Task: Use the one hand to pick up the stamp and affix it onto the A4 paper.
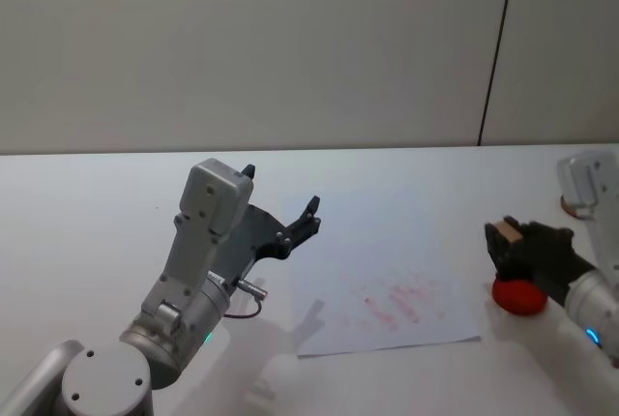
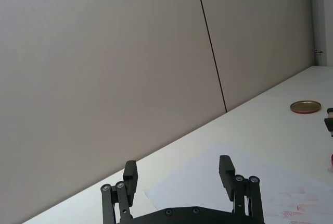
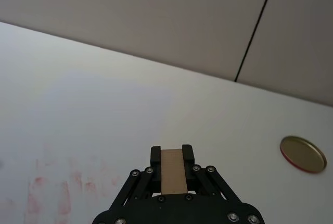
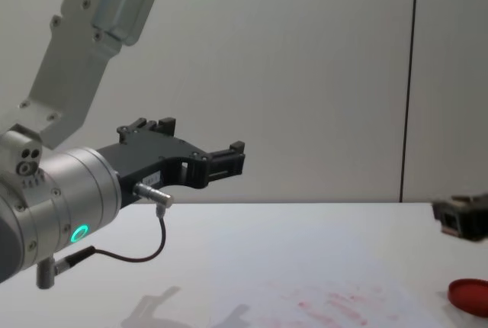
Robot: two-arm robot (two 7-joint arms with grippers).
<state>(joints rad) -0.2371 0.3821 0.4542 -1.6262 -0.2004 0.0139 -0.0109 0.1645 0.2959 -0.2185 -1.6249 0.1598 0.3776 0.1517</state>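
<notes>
Head view, right edge: grips the stamp in the right gripper, black fingers pinched tight on its two long sides, tan end showing between the tips. Reaches in low from the near right, wrist turned toward the left. Hangs above the red ink pad; from the chest view, a clear gap of air between gripper and pad. Holds the stamp just right of the A4 paper, past its right edge and not over the sheet.

On the left, holds the left gripper high above the table on a raised, bent arm. Points it toward the far wall and a little to the right, fingers spread wide, nothing between them. Throws a grey shadow onto the sheet's near left corner.

Across the nearer half of the sheet: faint red smudges and stamp prints. Far right, beyond the right wrist: a round brass-coloured lid lying flat, well apart from the paper, partly hidden behind the arm's housing from the head.

Underneath it all, a plain white tabletop. Behind, a bare grey-beige wall with one dark vertical seam toward the right.
</notes>
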